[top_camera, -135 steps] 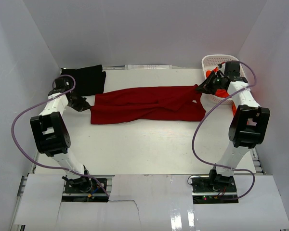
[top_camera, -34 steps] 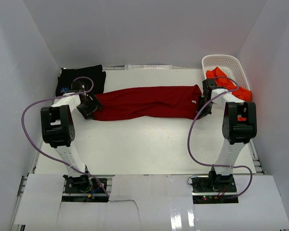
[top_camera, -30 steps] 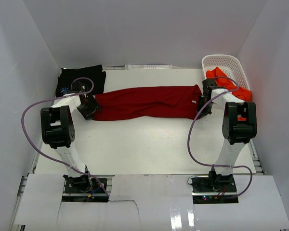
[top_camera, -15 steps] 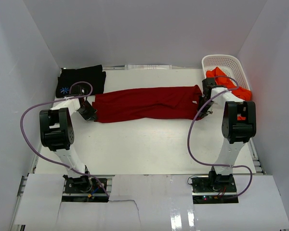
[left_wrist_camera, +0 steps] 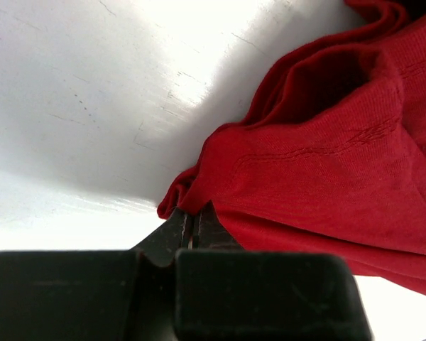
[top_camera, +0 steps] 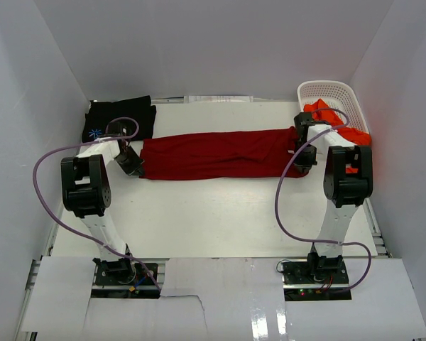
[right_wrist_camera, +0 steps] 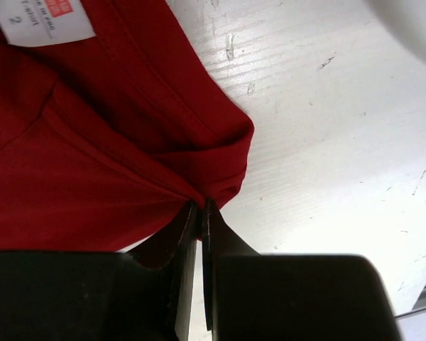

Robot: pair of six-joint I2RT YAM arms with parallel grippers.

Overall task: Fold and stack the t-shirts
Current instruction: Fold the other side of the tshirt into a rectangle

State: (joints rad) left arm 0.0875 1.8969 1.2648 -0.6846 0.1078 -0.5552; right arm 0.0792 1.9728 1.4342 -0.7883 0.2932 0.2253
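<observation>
The dark red t-shirt (top_camera: 216, 153) lies stretched in a long band across the middle of the table. My left gripper (top_camera: 133, 165) is shut on its left end (left_wrist_camera: 192, 199). My right gripper (top_camera: 302, 153) is shut on its right end, pinching a fold (right_wrist_camera: 213, 186) near the white size label (right_wrist_camera: 46, 18). The black t-shirt (top_camera: 121, 119) with a small blue print lies folded at the far left. The orange-red t-shirt (top_camera: 334, 119) sits bunched in the white basket.
The white slotted basket (top_camera: 329, 91) stands at the far right corner. White walls close the table on three sides. Purple cables loop beside both arms.
Both grippers have shifted toward the near side with the dark red shirt's ends, and the shirt lies a little straighter and nearer than a second ago.
</observation>
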